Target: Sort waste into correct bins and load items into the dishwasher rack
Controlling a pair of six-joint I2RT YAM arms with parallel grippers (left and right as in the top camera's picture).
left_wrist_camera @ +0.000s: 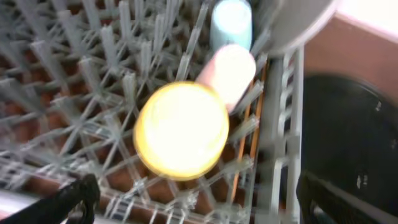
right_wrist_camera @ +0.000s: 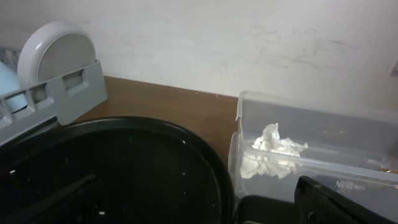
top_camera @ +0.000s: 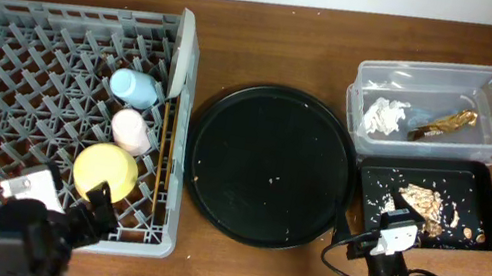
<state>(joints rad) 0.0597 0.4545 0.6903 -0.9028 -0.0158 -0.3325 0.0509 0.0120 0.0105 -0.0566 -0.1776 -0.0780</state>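
Observation:
The grey dishwasher rack (top_camera: pixel 55 11) holds the light-blue cup (top_camera: pixel 133 88), the pink cup (top_camera: pixel 133 130), the yellow bowl (top_camera: pixel 105 171) and the pale plate (top_camera: pixel 181 56), which stands upright at its right edge. The chopsticks (left_wrist_camera: pixel 245 146) lie in the rack beside the bowl. The white napkin (top_camera: pixel 384 115) and the brown-gold wrapper (top_camera: pixel 447 123) lie in the clear tub (top_camera: pixel 441 69). Beige food scraps (top_camera: pixel 422 203) lie in the shallow black tray (top_camera: pixel 474 199). My left gripper (left_wrist_camera: pixel 196 208) is open and empty over the front middle of the rack, just in front of the bowl. My right gripper (right_wrist_camera: pixel 193 205) is open and empty at the black tray's front left corner.
The large round black tray (top_camera: pixel 270 163) sits between the rack and the bins, with a few crumbs on it. A pale wall runs along the table's back edge. The rack's upright pegs (left_wrist_camera: pixel 112 56) surround the cups and the bowl.

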